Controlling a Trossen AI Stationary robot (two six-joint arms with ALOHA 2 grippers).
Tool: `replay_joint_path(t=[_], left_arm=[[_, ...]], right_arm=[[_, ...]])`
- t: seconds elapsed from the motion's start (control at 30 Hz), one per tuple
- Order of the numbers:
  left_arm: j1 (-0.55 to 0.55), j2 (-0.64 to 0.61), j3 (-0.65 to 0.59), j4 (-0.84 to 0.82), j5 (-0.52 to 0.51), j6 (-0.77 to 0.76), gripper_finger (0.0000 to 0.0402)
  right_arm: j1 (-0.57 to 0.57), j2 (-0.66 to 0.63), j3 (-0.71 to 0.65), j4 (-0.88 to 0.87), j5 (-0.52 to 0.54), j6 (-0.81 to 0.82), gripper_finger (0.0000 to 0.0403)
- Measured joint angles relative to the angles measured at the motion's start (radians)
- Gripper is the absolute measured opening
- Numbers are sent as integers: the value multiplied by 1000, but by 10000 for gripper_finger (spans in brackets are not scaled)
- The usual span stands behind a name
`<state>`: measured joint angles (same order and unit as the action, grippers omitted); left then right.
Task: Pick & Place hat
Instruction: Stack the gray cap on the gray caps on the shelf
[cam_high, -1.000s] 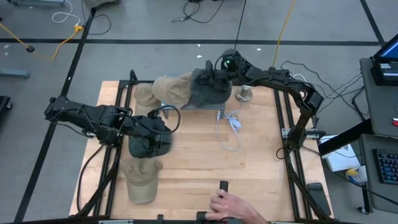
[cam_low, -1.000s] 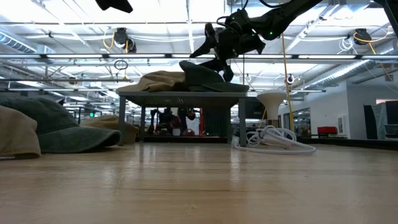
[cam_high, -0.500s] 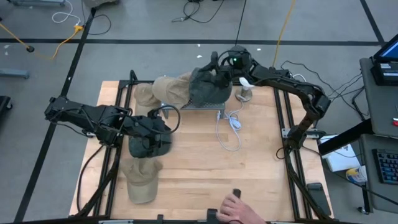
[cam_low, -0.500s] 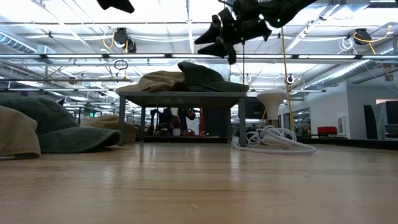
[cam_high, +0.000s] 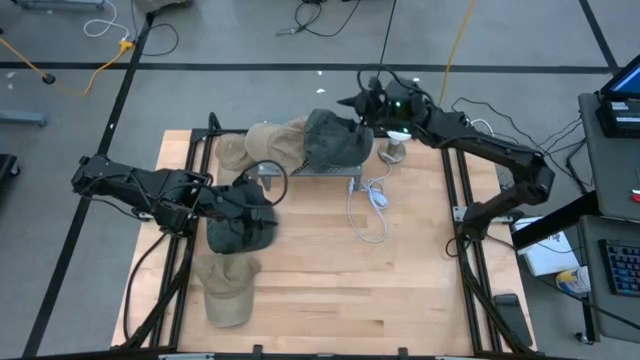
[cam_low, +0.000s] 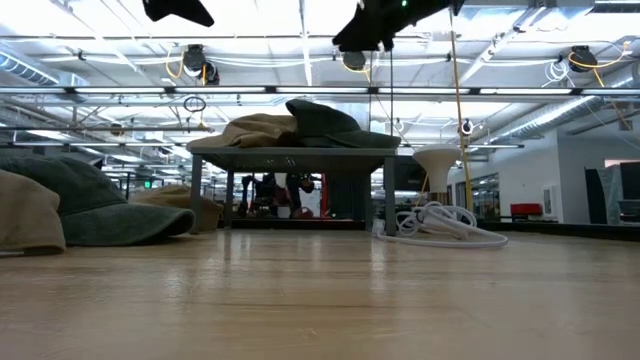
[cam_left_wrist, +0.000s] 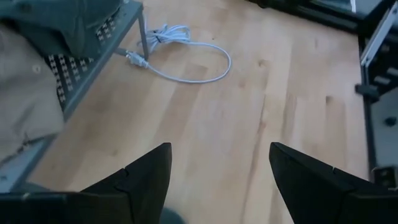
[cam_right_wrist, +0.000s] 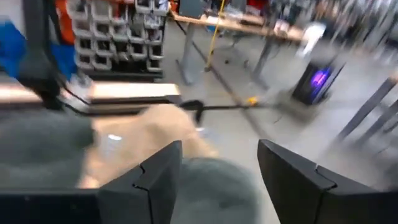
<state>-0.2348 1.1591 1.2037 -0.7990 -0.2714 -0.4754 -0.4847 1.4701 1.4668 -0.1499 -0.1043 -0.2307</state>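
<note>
Above the rack (cam_high: 300, 168), right gripper (cam_high: 350, 101) spread and empty, green hat (cam_high: 335, 138) lying on top beside tan hat (cam_high: 275, 143). Probably perched loosely: could slide off. Left gripper (cam_high: 262, 192) spread over dark cap (cam_high: 240, 228).

Bright overhead glare — blurred right-wrist view

Right gripper (cam_right_wrist: 217, 180) fingers (cam_right_wrist: 158, 180) spread apart, nothing between them. Just beyond the tips: dark green hat (cam_right_wrist: 214, 186); tan hat (cam_right_wrist: 149, 134) farther out. Blurred room behind.
</note>
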Motion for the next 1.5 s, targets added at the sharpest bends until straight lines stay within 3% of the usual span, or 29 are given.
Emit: replay_joint_path(t=[0.17,0.37,0.6,0.77,0.93,1.1,1.37,1.5], left_arm=[[0,0,0,0,0,-133,273],[0,0,0,-4,1,-359,273],[-4,0,0,-14,131,-452,273],[-18,0,0,-81,147,-549,273],[-13,28,1,-224,108,-779,273],[20,112,1,-294,97,-822,273],[102,315,1,-317,151,-861,273],[141,420,1,-322,234,-912,273]], right_arm=[[54,-50,0,-125,-4,327,202],[164,-83,0,-259,-6,591,201],[333,-77,0,-253,9,820,201],[431,-61,-11,-249,140,941,197],[484,-73,-83,-245,235,1035,196],[494,-92,-146,-209,207,1088,196],[520,-163,-154,-189,130,1008,196],[530,-229,-154,-171,129,961,196]])
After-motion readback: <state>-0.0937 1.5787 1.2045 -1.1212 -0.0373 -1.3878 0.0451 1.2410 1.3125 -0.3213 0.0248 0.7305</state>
